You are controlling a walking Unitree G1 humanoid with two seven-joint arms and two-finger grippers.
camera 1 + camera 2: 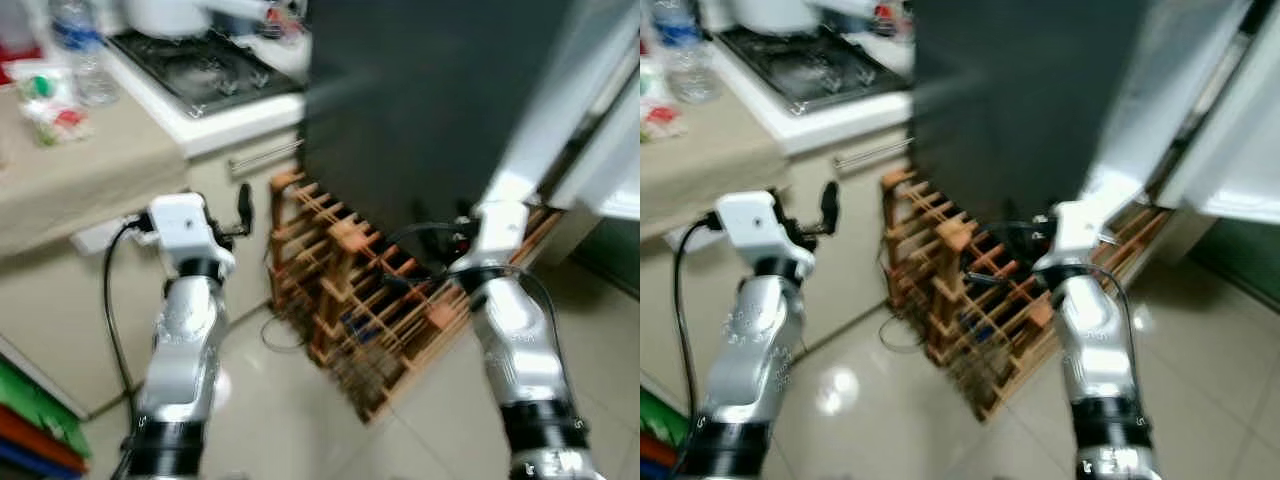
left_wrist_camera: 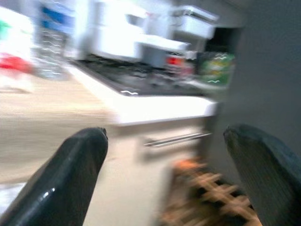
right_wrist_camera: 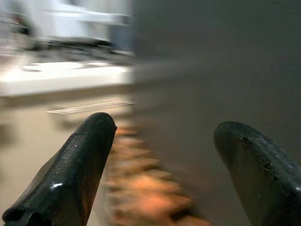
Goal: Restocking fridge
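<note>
The fridge filled the upper centre as a tall, dark, blurred slab, above a wooden rack. The left gripper and right gripper were both spread wide, empty.

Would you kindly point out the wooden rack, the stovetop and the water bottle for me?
wooden rack [image 1: 345, 300], left eye view, on its slatted front.
stovetop [image 1: 200, 62], left eye view, on the dark grate.
water bottle [image 1: 85, 50], left eye view, on its clear body.
</note>
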